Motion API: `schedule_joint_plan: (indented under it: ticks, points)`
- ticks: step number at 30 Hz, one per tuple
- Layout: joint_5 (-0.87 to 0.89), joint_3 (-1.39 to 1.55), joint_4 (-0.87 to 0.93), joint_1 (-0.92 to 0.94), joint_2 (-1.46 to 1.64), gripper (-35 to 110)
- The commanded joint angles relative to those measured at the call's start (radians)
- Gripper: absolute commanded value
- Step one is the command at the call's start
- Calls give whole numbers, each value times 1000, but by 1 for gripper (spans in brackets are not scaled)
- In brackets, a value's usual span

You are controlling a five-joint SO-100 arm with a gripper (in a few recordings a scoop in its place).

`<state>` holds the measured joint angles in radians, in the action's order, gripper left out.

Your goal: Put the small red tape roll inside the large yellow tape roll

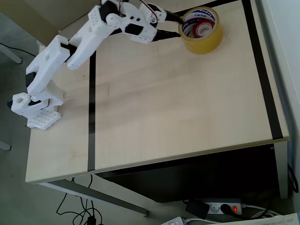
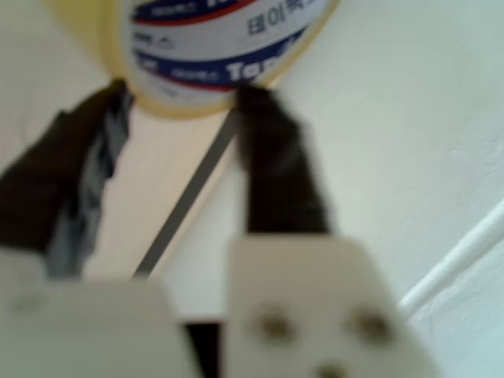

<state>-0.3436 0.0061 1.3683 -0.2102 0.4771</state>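
Note:
In the overhead view the large yellow tape roll (image 1: 202,41) lies flat at the table's far right. The small red tape roll (image 1: 205,28) rests inside its white printed core. My gripper (image 1: 174,26) is open just left of the yellow roll, with its black fingertips close to the rim. The wrist view has the yellow tape roll (image 2: 169,101) at the top. The two dark fingers (image 2: 276,165) of the gripper (image 2: 181,93) are spread below it, and there is a black tape line on the table between them.
Black tape lines (image 1: 91,108) cross the light wooden table, one of them along the right side (image 1: 262,70). The arm's white base (image 1: 40,105) stands at the left edge. The table's front edge (image 1: 164,157) drops to a floor with a power strip (image 1: 225,207).

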Motion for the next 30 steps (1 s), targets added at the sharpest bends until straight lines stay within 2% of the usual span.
schedule_joint_plan:
  ticks: [1, 7, 12, 19, 21, 25, 30]
  points:
    - [2, -166, 170, 37, 173, 0]
    - [167, -166, 437, 124, 342, 0]
    - [293, 189, 440, 201, 650, 0]
    - [322, 638, 430, 216, 1143, 0]
    - [328, 850, 339, 230, 1301, 0]
    - [328, 1420, 14, 250, 1635, 0]
    - [328, 1931, -202, 232, 1908, 0]
